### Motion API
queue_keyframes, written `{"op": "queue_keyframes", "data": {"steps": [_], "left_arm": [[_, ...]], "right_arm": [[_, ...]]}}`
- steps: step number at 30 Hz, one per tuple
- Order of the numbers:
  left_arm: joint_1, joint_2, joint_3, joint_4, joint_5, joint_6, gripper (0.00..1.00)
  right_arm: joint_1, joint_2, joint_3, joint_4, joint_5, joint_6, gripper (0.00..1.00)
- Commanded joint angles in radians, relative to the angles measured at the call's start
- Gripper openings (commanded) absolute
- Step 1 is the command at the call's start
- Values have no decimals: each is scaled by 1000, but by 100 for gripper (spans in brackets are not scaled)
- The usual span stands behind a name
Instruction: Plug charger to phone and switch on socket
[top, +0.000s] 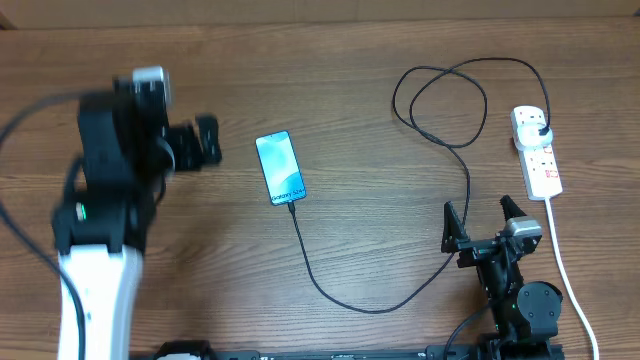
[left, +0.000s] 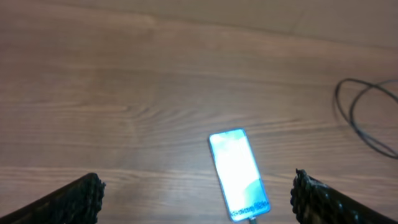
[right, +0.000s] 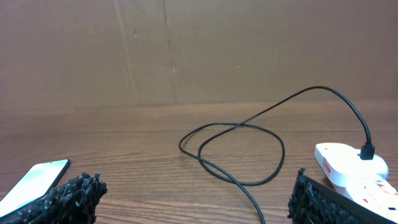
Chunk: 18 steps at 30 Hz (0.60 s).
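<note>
1. Overhead view: a slim rectangular phone with black edges and a lit light-blue screen (top: 280, 167) lies flat on the brown wooden table (top: 350, 60), a little left of centre.
2. A long thin black charger cable (top: 467, 195) meets the phone's near short edge. It curves nearward and right, then runs far and loops before its black plug, which sits in the far outlet of the socket.
3. That socket, a white elongated power strip with red markings (top: 537, 150), lies at the right, its thick white cord (top: 565, 270) trailing nearward. Its switch position cannot be told.
4. Blurred in the overhead view, the left gripper (left: 198, 186) is left of the phone and apart from it, fingers spread wide and empty.
5. Near the socket's near end, the right gripper (top: 482, 222) also has its jaws parted, holding nothing and touching neither cable nor socket.
</note>
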Motion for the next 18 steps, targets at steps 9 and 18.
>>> {"op": "queue_keyframes", "data": {"steps": [9,18], "left_arm": [[-5,-549,-599,494,-68,153,100],[-5,-815,-889,732,-69,266,100]], "right_arm": [[5,-12,-11,4,3,6,100],[5,-12,-11,4,2,6,100]]}}
